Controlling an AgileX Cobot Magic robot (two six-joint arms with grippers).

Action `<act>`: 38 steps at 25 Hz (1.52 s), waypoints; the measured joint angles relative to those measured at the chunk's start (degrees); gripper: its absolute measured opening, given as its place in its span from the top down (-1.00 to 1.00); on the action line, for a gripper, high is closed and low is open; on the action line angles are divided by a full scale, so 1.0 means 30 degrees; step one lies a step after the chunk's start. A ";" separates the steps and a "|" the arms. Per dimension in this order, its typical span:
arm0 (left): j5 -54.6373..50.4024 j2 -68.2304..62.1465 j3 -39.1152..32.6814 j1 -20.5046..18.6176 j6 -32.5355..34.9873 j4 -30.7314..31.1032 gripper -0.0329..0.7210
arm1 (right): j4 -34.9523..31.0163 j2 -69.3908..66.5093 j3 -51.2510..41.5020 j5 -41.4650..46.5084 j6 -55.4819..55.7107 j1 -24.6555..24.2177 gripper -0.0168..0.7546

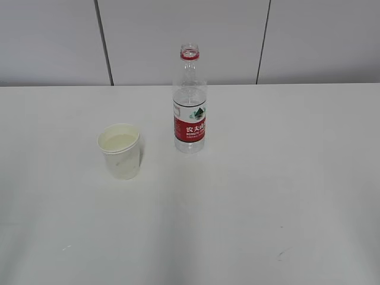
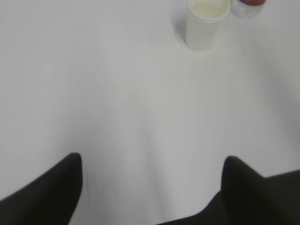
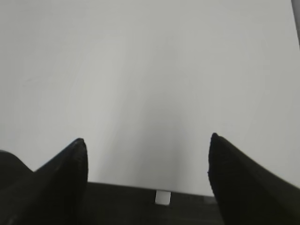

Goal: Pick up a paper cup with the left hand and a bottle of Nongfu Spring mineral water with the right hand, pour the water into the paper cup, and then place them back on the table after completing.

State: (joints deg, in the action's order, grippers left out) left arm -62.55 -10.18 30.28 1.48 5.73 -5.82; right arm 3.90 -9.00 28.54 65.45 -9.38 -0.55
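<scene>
A white paper cup (image 1: 120, 151) stands upright on the white table (image 1: 267, 178), left of centre. A clear Nongfu Spring bottle (image 1: 190, 101) with a red label and red neck ring, no cap, stands just right of it and a little farther back. No arm shows in the exterior view. In the left wrist view the cup (image 2: 206, 22) is far ahead at the top, with the bottle's base (image 2: 248, 7) beside it. My left gripper (image 2: 153, 161) is open and empty over bare table. My right gripper (image 3: 146, 145) is open and empty over the table's near edge.
A grey panelled wall (image 1: 190, 35) runs behind the table's back edge. The right wrist view shows the dark drop below the table's edge (image 3: 140, 201) with a small white tab (image 3: 162, 197).
</scene>
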 joint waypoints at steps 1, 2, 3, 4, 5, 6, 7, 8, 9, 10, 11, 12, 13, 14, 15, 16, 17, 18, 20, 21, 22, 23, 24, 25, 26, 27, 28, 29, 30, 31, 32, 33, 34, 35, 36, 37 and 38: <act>-0.0018 0.0446 0.0000 0.0000 0.0000 0.0000 -0.55 | 0.0014 0.0651 0.0000 0.0000 0.0000 0.0000 -0.58; -0.0036 0.0997 0.0000 0.0000 0.0000 -0.0006 -0.55 | 0.0014 0.1181 0.0000 0.0000 0.0000 0.0000 -0.57; -0.0037 0.1556 0.0000 0.0000 0.0000 -0.0022 -0.55 | 0.0014 0.1817 0.0000 0.0000 0.0000 0.0000 -0.57; -0.0080 0.2001 0.0000 0.0000 0.0000 -0.0022 -0.55 | 0.0014 0.2447 0.0000 0.0000 0.0037 0.0000 -0.57; -0.0136 0.2508 0.0000 0.0000 0.0000 -0.0022 -0.55 | 0.0014 0.2875 0.0000 0.0000 0.0065 0.0000 -0.57; -0.0160 0.2999 0.0000 0.0000 0.0000 -0.0022 -0.55 | 0.0014 0.3148 0.0000 0.0000 0.0116 0.0000 -0.57; -0.0234 0.3315 0.0000 0.0000 0.0000 -0.0060 -0.55 | 0.0049 0.3248 0.0000 0.0050 0.0319 0.0000 -0.57; -0.0234 0.3438 0.0023 0.0000 0.0000 -0.0105 -0.55 | 0.0045 0.3332 0.0000 0.0050 0.0460 0.0000 -0.57; -0.0256 0.3435 0.0023 0.0000 0.0000 -0.0103 -0.55 | 0.0045 0.3332 0.0000 0.0050 0.0602 0.0000 -0.57; -0.0273 0.3435 0.0023 0.0000 0.0000 -0.0103 -0.55 | 0.0045 0.3332 0.0000 0.0050 0.0635 0.0000 -0.57; -0.0271 0.3435 0.0023 0.0000 0.0000 -0.0103 -0.55 | 0.0045 0.3332 0.0000 0.0050 0.0684 0.0000 -0.57; -0.0271 0.3435 0.0023 0.0000 0.0000 -0.0103 -0.55 | 0.0081 0.3332 0.0000 0.0050 0.0732 0.0000 -0.57; -0.0271 0.3435 0.0023 0.0000 0.0000 -0.0103 -0.55 | 0.0059 0.3332 0.0000 0.0050 0.0732 0.0000 -0.57; -0.0271 0.3435 0.0023 0.0000 0.0000 -0.0103 -0.55 | 0.0059 0.3332 0.0000 0.0050 0.0786 0.0000 -0.57; -0.0278 0.3435 0.0023 0.0000 0.0000 -0.0103 -0.55 | 0.0089 0.3332 0.0000 0.0050 0.0830 0.0000 -0.57; -0.0278 0.3435 0.0023 0.0000 0.0000 -0.0103 -0.55 | 0.0130 0.3332 0.0000 0.0050 0.0920 0.0000 -0.57; -0.0278 0.3435 0.0023 0.0000 0.0000 -0.0103 -0.55 | 0.0253 0.3332 0.0000 0.0050 0.1074 0.0000 -0.57; -0.0278 0.3435 0.0023 0.0000 0.0000 -0.0103 -0.55 | 0.0406 0.3332 0.0000 0.0050 0.1266 0.0000 -0.57; -0.0278 0.3435 0.0023 0.0000 0.0000 -0.0103 -0.55 | 0.0775 0.3332 0.0000 0.0050 0.1728 0.0000 -0.57; -0.0278 0.3435 0.0023 0.0000 0.0000 -0.0103 -0.55 | 0.0911 0.3332 0.0000 0.0050 0.2028 0.0000 -0.57; -0.0278 0.3435 0.0023 0.0000 0.0000 -0.0103 -0.55 | 0.0995 0.3332 0.0000 0.0050 0.2202 0.0000 -0.57; -0.0278 0.3435 0.0023 0.0000 0.0000 -0.0129 -0.55 | 0.1045 0.3332 0.0000 0.0050 0.2331 0.0000 -0.57; -0.0278 0.3435 0.0023 0.0000 0.0000 -0.0143 -0.55 | 0.1063 0.3332 0.0000 0.0050 0.2464 0.0000 -0.57; -0.0278 0.3435 0.0023 0.0000 -0.0089 -0.0169 -0.55 | 0.1093 0.3332 0.0000 0.0050 0.2502 0.0000 -0.57; -0.0278 0.3435 0.0023 0.0000 -0.0375 -0.0214 -0.55 | 0.1093 0.3332 0.0000 0.0050 0.2534 0.0000 -0.57; -0.0278 0.3435 0.0023 0.0000 -0.0705 -0.0219 -0.55 | 0.1093 0.3332 0.0000 0.0014 0.2574 0.0000 -0.57; -0.0278 0.3435 0.0023 0.0000 -0.1133 -0.0233 -0.55 | 0.1093 0.3332 0.0000 0.0014 0.2574 0.0000 -0.57; -0.0278 0.3435 0.0023 0.0000 -0.1442 -0.0233 -0.55 | 0.1093 0.3332 0.0000 0.0014 0.2574 0.0000 -0.57; -0.0278 0.3435 0.0023 0.0000 -0.1594 -0.0233 -0.55 | 0.1093 0.3332 0.0000 0.0014 0.2574 0.0000 -0.57; -0.0278 0.3435 0.0023 0.0000 -0.1706 -0.0233 -0.55 | 0.1093 0.3332 0.0000 0.0014 0.2574 0.0000 -0.57; -0.0278 0.3435 0.0023 0.0000 -0.1761 -0.0233 -0.55 | 0.1093 0.3332 0.0000 0.0014 0.2574 0.0000 -0.57; -0.0278 0.3435 0.0023 0.0000 -0.1806 -0.0233 -0.55 | 0.1093 0.3332 0.0000 0.0014 0.2574 0.0000 -0.57; -0.0278 0.3435 0.0023 0.0000 -0.1910 -0.0233 -0.55 | 0.1093 0.3332 0.0000 0.0014 0.2601 0.0000 -0.57; -0.0278 0.3435 0.0023 0.0000 -0.1910 -0.0233 -0.55 | 0.1093 0.3332 0.0000 0.0014 0.2614 0.0000 -0.57; -0.0278 0.3435 0.0023 0.0000 -0.1910 -0.0233 -0.55 | 0.1093 0.3332 0.0000 0.0014 0.2614 0.0000 -0.57; -0.0278 0.3435 0.0023 0.0000 -0.1910 -0.0233 -0.55 | 0.1093 0.3332 0.0000 0.0014 0.2614 0.0000 -0.57; -0.0278 0.3435 0.0023 0.0000 -0.1910 -0.0233 -0.55 | 0.1093 0.3332 0.0000 0.0014 0.2614 0.0000 -0.57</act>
State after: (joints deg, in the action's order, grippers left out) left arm -63.38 0.12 30.34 1.48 0.00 -6.52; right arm 7.18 1.00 28.54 65.50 -1.54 -0.55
